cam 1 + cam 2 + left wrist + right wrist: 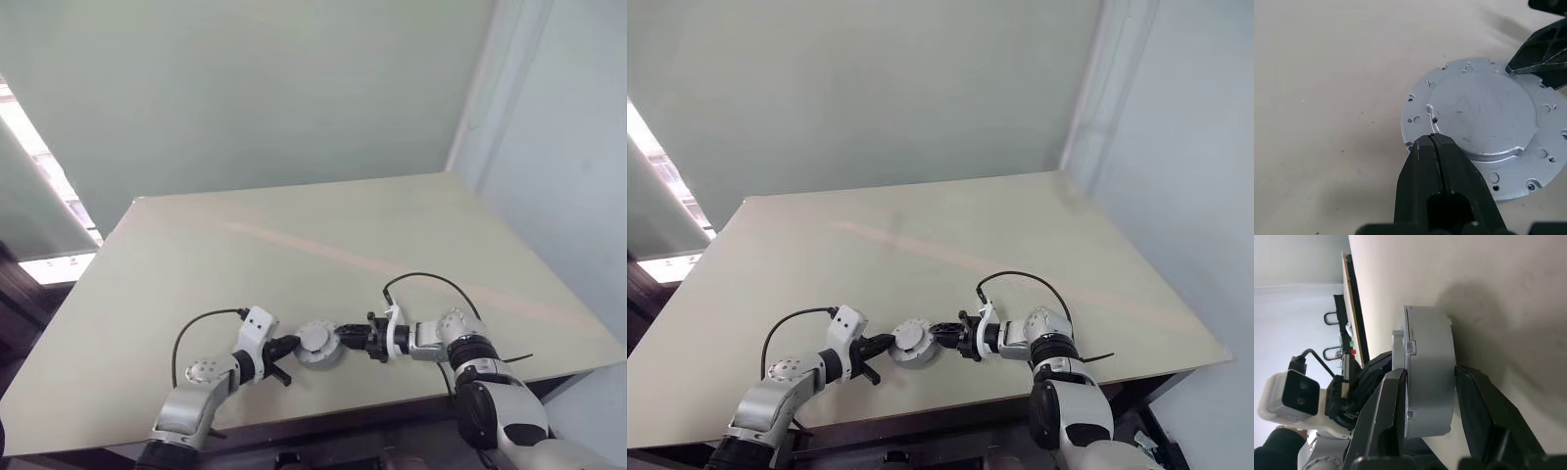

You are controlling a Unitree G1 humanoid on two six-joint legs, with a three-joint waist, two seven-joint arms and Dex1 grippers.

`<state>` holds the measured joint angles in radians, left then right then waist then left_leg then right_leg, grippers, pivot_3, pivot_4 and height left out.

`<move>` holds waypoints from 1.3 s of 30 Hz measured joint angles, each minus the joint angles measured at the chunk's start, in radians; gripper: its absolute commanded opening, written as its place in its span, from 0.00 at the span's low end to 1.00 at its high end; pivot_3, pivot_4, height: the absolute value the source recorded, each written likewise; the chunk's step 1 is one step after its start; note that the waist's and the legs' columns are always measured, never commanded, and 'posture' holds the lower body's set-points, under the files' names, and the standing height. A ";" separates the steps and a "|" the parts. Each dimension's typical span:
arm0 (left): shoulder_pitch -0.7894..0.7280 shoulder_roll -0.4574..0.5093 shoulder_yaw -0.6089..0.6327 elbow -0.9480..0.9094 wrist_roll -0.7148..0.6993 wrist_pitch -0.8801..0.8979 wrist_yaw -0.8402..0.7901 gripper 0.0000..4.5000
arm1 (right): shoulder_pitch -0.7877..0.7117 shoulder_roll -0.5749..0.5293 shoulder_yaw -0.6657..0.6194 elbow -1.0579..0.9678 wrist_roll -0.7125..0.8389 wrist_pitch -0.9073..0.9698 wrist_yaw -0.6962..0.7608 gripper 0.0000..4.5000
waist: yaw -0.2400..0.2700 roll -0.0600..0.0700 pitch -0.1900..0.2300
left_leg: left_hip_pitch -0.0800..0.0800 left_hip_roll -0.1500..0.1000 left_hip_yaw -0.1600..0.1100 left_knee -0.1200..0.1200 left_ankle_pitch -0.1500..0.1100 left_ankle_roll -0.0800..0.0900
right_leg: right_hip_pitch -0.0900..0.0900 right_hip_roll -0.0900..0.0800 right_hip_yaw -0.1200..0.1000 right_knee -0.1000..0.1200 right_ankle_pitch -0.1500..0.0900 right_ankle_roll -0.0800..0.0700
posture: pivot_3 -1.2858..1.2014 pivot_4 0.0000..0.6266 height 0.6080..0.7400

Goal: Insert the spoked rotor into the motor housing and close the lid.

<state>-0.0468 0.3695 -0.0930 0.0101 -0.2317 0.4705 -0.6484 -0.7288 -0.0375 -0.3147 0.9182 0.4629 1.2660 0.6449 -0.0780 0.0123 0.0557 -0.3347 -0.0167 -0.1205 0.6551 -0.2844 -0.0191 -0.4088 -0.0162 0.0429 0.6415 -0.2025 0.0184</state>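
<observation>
Hiding motor housing (pixel 1430 377): lid (pixel 1484 117).

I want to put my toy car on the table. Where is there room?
The table is bare across its middle and far part, up to the wall. It is crowded near the front edge: the left gripper and right gripper close in on the lidded motor housing.

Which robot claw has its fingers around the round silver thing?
The right gripper: its fingers straddle the lidded motor housing. The left gripper is pinched shut at the rim.
</observation>
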 measured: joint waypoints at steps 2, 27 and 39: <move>0.000 0.000 0.000 0.000 0.001 0.000 0.000 0.00 | 0.001 0.000 0.005 -0.004 0.000 0.000 0.000 0.28 | -0.002 0.001 0.000 | 0.000 0.000 0.000 0.000 0.000 0.000 | 0.000 0.000 0.000 0.000 0.000 0.000 | 0.52 0.00 1.00; -0.006 -0.056 0.189 0.015 -0.096 0.107 0.037 0.97 | 0.044 0.018 0.040 -0.063 0.011 -0.017 0.011 0.28 | -0.010 0.001 -0.001 | -0.001 0.001 0.000 -0.002 0.000 0.000 | -0.002 0.000 0.000 0.000 0.000 0.002 | 0.52 0.00 1.00; 0.021 -0.133 0.490 -0.059 -0.430 0.307 0.174 0.99 | 0.116 0.067 -0.045 -0.063 0.077 -0.015 -0.003 0.28 | -0.029 0.000 -0.001 | -0.001 0.003 0.000 -0.003 0.000 0.000 | -0.002 0.002 0.000 -0.001 0.000 0.002 | 0.52 0.00 1.00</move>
<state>-0.0254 0.2368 0.3974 -0.0492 -0.6615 0.7775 -0.4749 -0.6126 0.0298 -0.3600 0.8552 0.5399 1.2512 0.6416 -0.1069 0.0119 0.0549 -0.3354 -0.0140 -0.1204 0.6520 -0.2844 -0.0192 -0.4108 -0.0145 0.0427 0.6407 -0.2021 0.0199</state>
